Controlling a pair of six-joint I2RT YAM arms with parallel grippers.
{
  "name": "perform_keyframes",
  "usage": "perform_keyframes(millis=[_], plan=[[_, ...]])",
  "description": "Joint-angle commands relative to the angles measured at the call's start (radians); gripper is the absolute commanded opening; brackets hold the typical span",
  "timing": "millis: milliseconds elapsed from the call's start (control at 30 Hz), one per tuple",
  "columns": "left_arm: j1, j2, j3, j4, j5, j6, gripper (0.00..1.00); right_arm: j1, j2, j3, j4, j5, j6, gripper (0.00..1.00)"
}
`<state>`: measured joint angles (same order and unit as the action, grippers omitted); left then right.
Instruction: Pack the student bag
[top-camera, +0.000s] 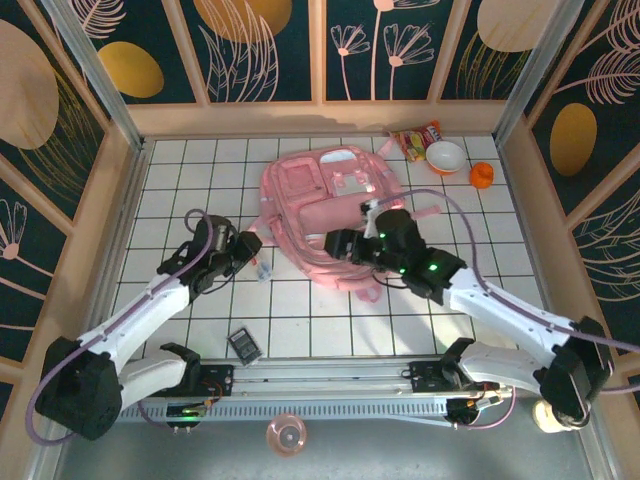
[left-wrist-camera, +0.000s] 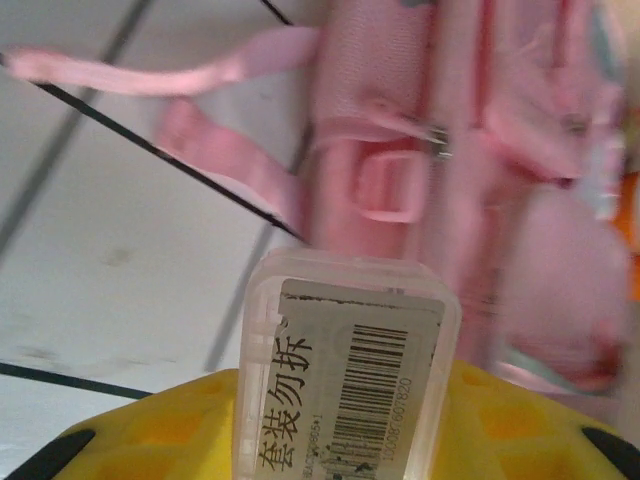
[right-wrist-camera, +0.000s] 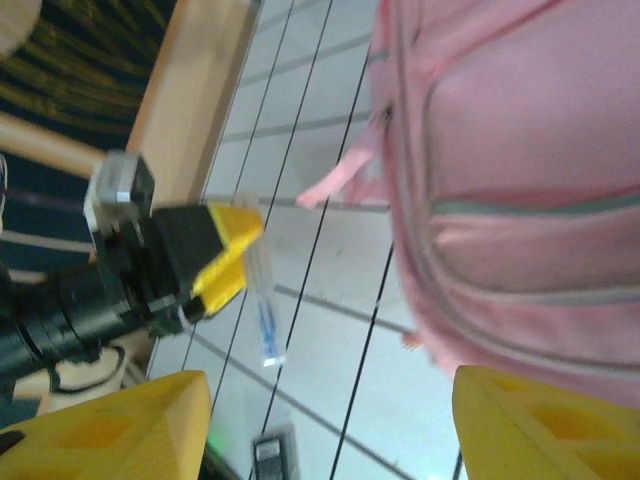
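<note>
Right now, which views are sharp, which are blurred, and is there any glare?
Top external: sharp and evenly lit, with a pale glare on the far tiles of the table. Left wrist: the label on the clear case is readable, but the student bag behind it is smeared. Right wrist: the bag's seams look soft too.

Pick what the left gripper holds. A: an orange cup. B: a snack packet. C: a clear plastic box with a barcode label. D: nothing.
C: the left wrist view shows the clear plastic box, barcode label up, clamped in the left gripper near the pink backpack.
</note>
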<state>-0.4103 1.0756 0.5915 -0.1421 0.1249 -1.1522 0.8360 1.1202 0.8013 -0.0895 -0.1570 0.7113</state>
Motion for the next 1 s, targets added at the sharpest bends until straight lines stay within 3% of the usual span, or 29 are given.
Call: perform_keyframes(millis=[0, 300, 567, 967], plan=[[0.007, -0.032, -0.105, 0.288, 0.140, -0.300, 0.34, 0.068, 0.066, 0.028, 0.045, 0.009, -0.030, 0.67], [0.006, -0.144, -0.271, 0.483, 0.147, -0.582, 0.34, 0.175, 0.274, 0.156, 0.039, -0.049, -0.112, 0.68], [0.007, -0.170, -0.307, 0.529, 0.138, -0.652, 0.35, 0.202, 0.433, 0.281, 0.015, -0.042, -0.180, 0.67], [0.006, -0.169, -0.323, 0.600, 0.157, -0.692, 0.37, 0.198, 0.483, 0.318, 0.019, 0.043, -0.188, 0.30]])
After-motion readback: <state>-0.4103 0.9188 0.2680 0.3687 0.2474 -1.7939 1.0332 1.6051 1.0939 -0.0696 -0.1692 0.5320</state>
